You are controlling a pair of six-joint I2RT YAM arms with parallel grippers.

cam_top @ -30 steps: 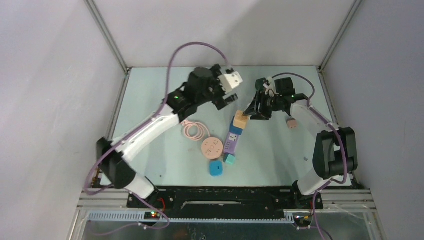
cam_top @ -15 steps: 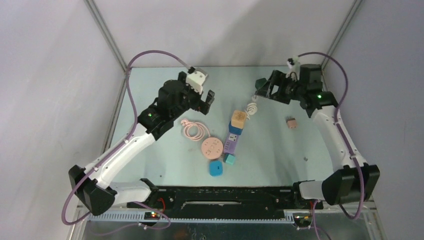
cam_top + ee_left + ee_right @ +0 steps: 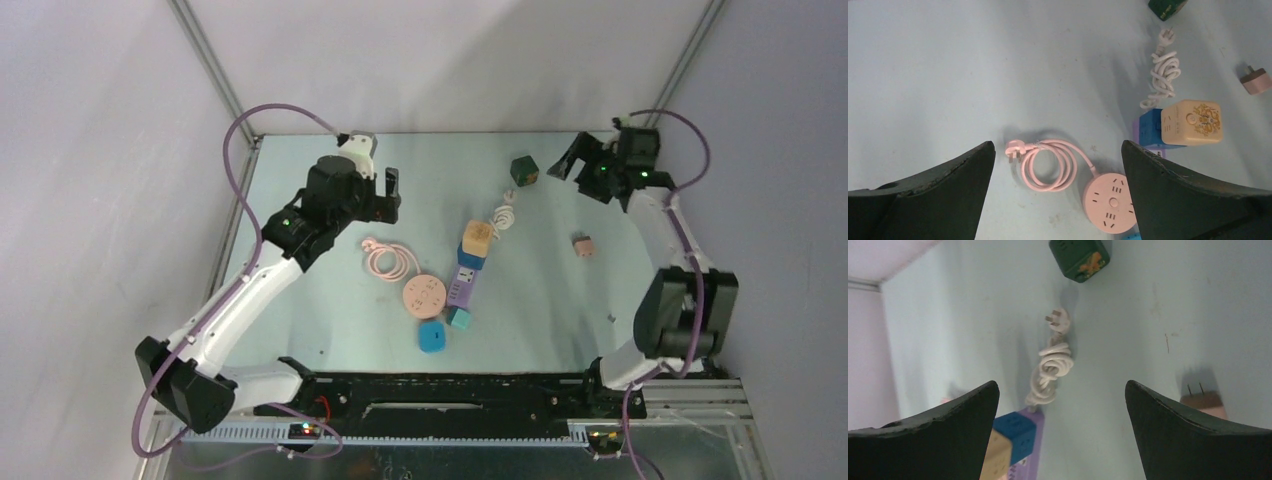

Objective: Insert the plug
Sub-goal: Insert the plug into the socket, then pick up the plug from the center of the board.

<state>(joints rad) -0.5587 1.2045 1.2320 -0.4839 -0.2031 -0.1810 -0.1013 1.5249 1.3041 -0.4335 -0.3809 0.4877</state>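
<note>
Left gripper [image 3: 1057, 147] and right gripper [image 3: 1062, 384] both gape wide, holding nothing; white plug [image 3: 1058, 322] lies loose on the table [image 3: 560, 300].
Left gripper hangs over a coiled pink cable [image 3: 1048, 165] and its round pink socket [image 3: 1109, 202]; right gripper hovers at the table's far right corner; the white plug lies flat near a green cube [image 3: 1079, 257], not touching it; its bundled white cord [image 3: 1050, 370] runs to the purple power strip [image 3: 462, 290], which carries a tan cube [image 3: 1192, 121] and a blue cube [image 3: 1149, 135]; a pink two-prong adapter [image 3: 1204, 400] lies well apart to the right.
</note>
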